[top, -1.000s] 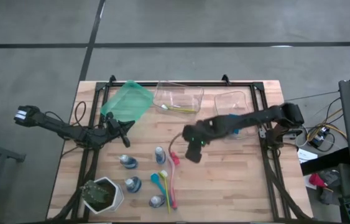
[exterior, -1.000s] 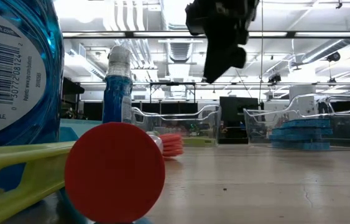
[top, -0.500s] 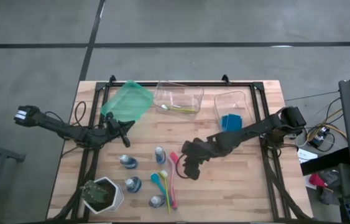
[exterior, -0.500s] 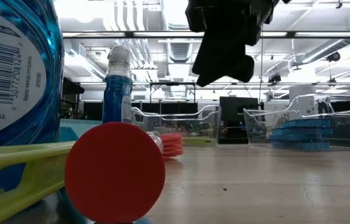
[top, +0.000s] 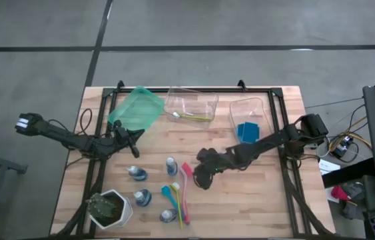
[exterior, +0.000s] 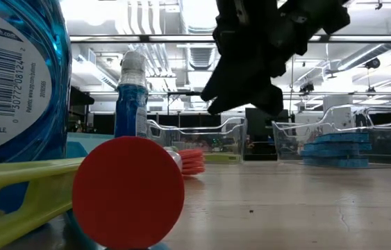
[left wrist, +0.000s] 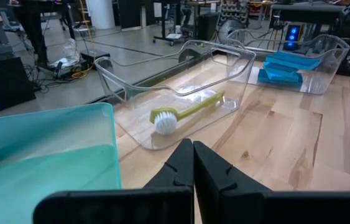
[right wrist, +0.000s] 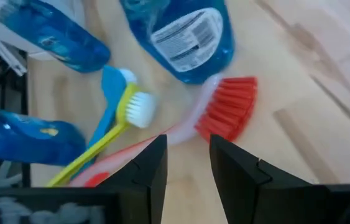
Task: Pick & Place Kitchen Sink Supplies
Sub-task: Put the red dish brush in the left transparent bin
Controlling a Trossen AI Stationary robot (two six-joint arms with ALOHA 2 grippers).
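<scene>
A pink brush (right wrist: 227, 112) with red bristles lies flat on the table beside a yellow-green brush (right wrist: 138, 107) and a teal one (right wrist: 109, 81). Several small bottles of blue liquid (top: 171, 166) stand around them. My right gripper (top: 200, 179) hangs open in the air just right of the pink brush's head (top: 186, 170), tipped downward; its fingers (right wrist: 237, 171) touch nothing. My left gripper (top: 132, 137) waits shut by the green bin (top: 136, 110).
A clear bin (top: 190, 105) at the back holds a yellow-green brush (left wrist: 184, 112). Another clear bin (top: 257, 105) at the back right holds blue sponges (top: 247, 130). A white pot with a plant (top: 110, 208) stands at the near left. Bare wood lies right of the brushes.
My right gripper has come down and toward the table's near edge, from beside the sponge bin to the pink brush's head. It has rolled and tipped further downward on the way.
</scene>
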